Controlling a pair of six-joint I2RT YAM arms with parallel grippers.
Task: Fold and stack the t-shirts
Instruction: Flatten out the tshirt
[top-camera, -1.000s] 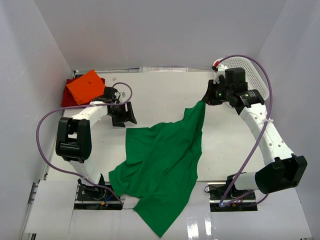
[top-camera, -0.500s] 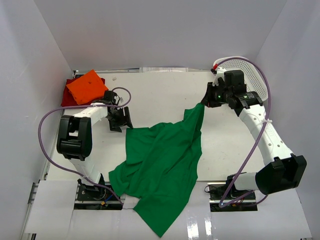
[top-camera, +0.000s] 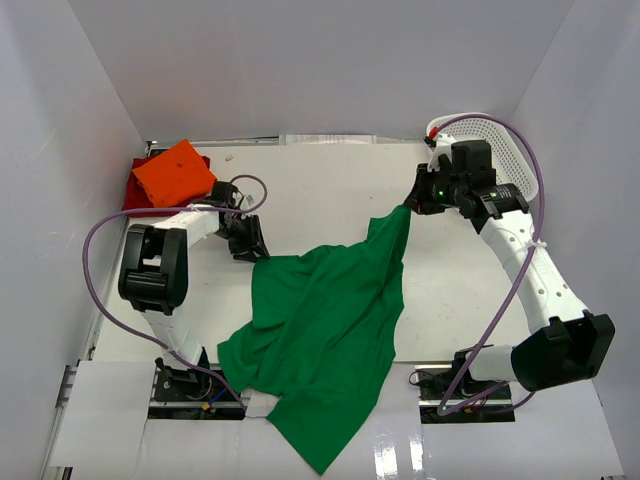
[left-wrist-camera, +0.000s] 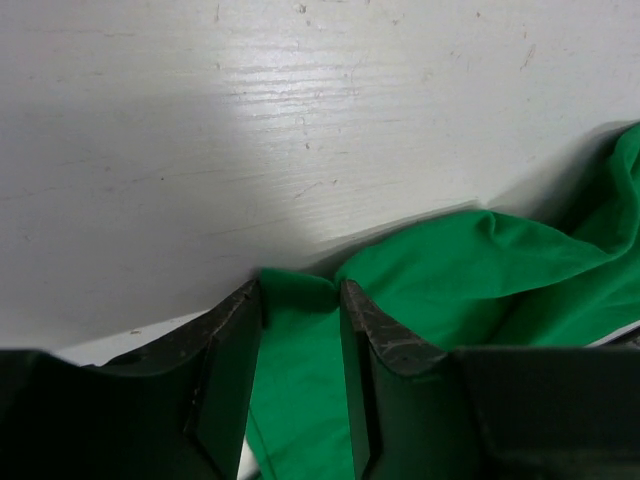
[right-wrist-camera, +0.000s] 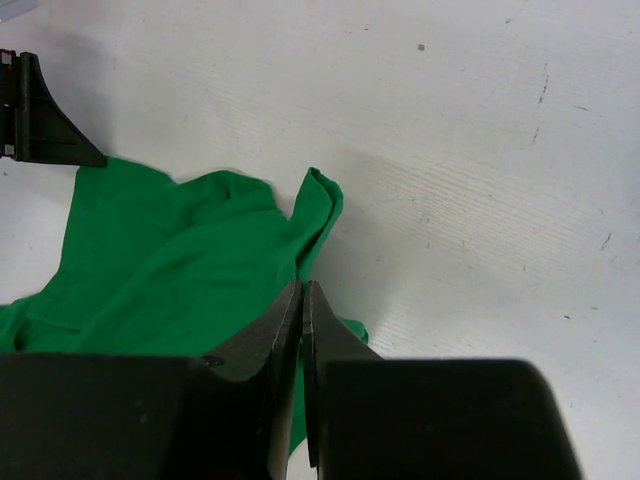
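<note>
The right tool (right-wrist-camera: 301, 290) grips one corner of the green t-shirt (top-camera: 325, 330) and holds it up off the tabletop (top-camera: 320, 190), probably so that the cloth pulls out from that corner and can be spread flat for folding. The left tool (left-wrist-camera: 300, 292) sits low at the opposite upper corner, which suggests both arms mean to stretch that edge between them.

The right tool's jaws are pressed together and pinch a narrow ridge of green cloth. From the pinch the shirt runs away in a taut fold, then widens into a loose, wrinkled sheet lying toward the arm bases. Its far hem hangs over the near edge of the tabletop.

The left tool's jaws stand partly spread, one on each side of the shirt's corner. The cloth lies between them and they have not yet clamped it. Whether the inner faces already brush the fabric, I cannot tell. Bare tabletop lies just ahead of its tips, and the body of the shirt bunches off to its right.

Behind the left tool, near the back left corner, a folded orange t-shirt (top-camera: 173, 172) rests on top of a dark red t-shirt (top-camera: 133, 192), so two of the three look done. Just behind the right tool stands a white mesh basket (top-camera: 510, 140).
</note>
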